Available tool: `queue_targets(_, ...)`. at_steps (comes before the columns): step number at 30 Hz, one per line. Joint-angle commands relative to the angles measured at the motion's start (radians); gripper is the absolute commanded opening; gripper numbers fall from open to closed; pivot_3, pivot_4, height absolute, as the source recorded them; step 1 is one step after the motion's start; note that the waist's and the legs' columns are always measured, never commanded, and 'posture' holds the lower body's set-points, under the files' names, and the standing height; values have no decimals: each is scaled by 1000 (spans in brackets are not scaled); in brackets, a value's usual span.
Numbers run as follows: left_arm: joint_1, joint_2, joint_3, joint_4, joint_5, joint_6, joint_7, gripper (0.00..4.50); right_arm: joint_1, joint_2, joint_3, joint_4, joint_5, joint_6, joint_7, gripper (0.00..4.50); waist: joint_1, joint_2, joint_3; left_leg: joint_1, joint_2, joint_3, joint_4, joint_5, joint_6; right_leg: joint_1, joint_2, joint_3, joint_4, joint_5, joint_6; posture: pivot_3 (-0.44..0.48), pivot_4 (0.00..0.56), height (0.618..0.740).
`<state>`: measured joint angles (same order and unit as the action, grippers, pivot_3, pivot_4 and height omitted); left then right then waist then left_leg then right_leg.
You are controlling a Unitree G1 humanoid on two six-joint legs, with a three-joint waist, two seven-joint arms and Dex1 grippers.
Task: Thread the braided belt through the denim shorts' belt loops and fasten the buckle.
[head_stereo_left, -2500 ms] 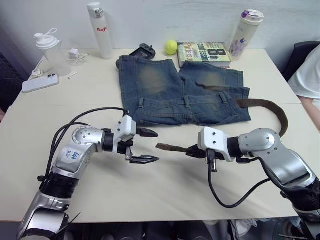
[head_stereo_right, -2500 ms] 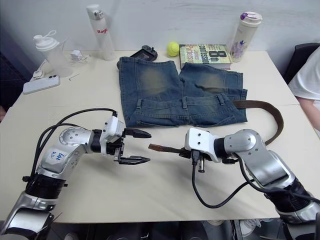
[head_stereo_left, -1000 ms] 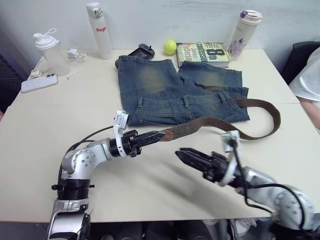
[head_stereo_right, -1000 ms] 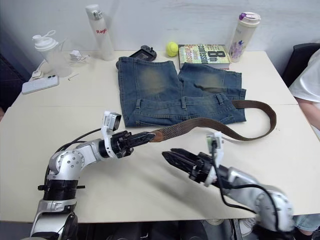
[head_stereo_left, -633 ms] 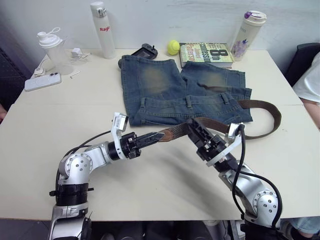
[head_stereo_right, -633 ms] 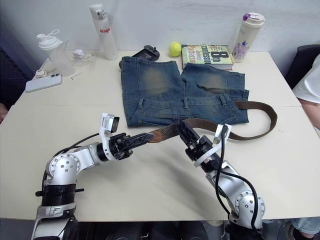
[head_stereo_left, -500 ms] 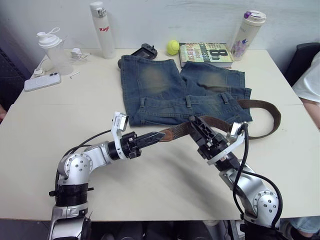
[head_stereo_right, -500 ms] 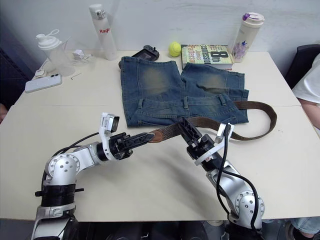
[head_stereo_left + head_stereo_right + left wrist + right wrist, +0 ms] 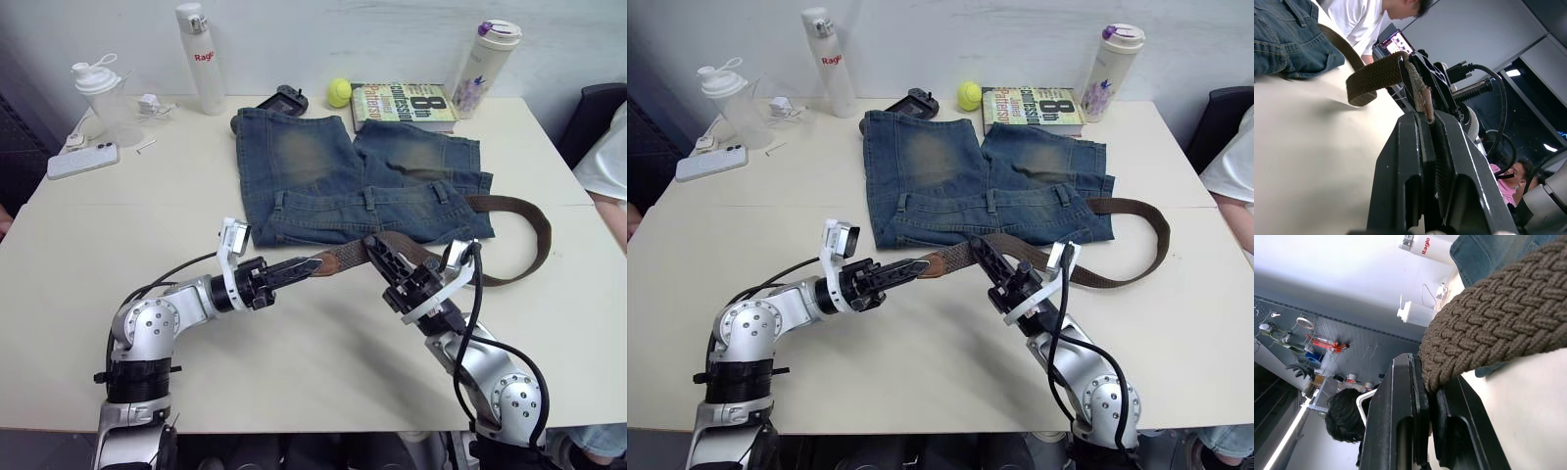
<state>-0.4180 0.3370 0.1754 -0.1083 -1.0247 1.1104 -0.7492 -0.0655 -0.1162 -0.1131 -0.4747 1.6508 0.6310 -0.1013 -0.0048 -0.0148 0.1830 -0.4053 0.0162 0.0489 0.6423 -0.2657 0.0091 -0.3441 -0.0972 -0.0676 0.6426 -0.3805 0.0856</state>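
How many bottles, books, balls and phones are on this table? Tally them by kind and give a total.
Bottles: 3 (white flask, shaker, flowered tumbler)
Books: 1 (book)
Balls: 1 (yellow ball)
Phones: 1 (white phone)
Total: 6

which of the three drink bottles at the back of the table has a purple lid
The cream floral tumbler at the far right, beside the book. The tall white flask has a white cap, and the clear shaker bottle sits far left.
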Motion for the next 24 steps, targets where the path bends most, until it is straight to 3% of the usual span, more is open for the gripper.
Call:
queue_targets(1,-7,10,-23,-13,8,-27,-25,1623,-10,-4,-11,-38,14,-29,8,0,0,0,0,0,0,0,0,0,0,0,0,0,0,0,0,0,150,740)
queue_targets(3,-3,47,-61,-33,65,-75,-63,2438,-12,-2,-22,-32,12,-45,4,0,0,0,0,0,0,0,-1,0,0,0,0,0,0,0,0,0,150,740)
queue_targets(5,-17,155,-155,3,222,-228,-185,3298,-14,-3,-68,-20,-6,-90,-5,0,0,0,0,0,0,0,-1,0,0,-1,0,0,-1,0,0,0,150,740)
queue_targets(8,-122,250,-274,217,450,-499,-329,3298,-19,-16,-130,-6,-25,-140,-6,0,2,0,0,2,-2,4,-9,2,-2,-4,0,3,-1,0,0,0,150,740)
queue_targets(11,-303,181,-406,477,719,-875,-306,3298,-11,-15,-193,-8,7,-183,0,0,23,1,0,0,-2,4,-11,4,-1,-6,-1,3,-1,0,0,0,150,740)
queue_targets(14,-463,43,-441,717,889,-1147,-141,3298,-1,-18,-212,-19,29,-193,5,0,34,1,0,-2,-4,4,-10,4,1,-6,-2,3,-1,1,1,0,150,740)
queue_targets(16,-559,-3,-556,893,1107,-1339,29,3298,3,-13,-212,-40,38,-200,8,0,31,0,1,-4,-4,6,-10,4,3,-7,-2,4,-1,3,4,0,150,740)
queue_targets(18,-622,-28,-627,1036,1240,-1450,134,3298,2,-10,-212,-51,43,-208,6,0,19,0,1,-5,-4,11,-10,3,4,-9,-2,5,-1,3,6,0,150,740)
queue_targets(23,-715,-111,-584,1254,1260,-1467,210,3298,-5,-9,-204,-69,39,-229,-16,0,4,-1,1,-4,-2,17,-12,4,3,-15,-1,4,1,4,6,0,150,740)
queue_targets(24,-728,-118,-573,1274,1260,-1469,216,3058,-5,-9,-202,-72,37,-233,-19,0,5,-1,1,-4,-2,17,-12,4,3,-15,-1,4,2,4,6,0,150,740)
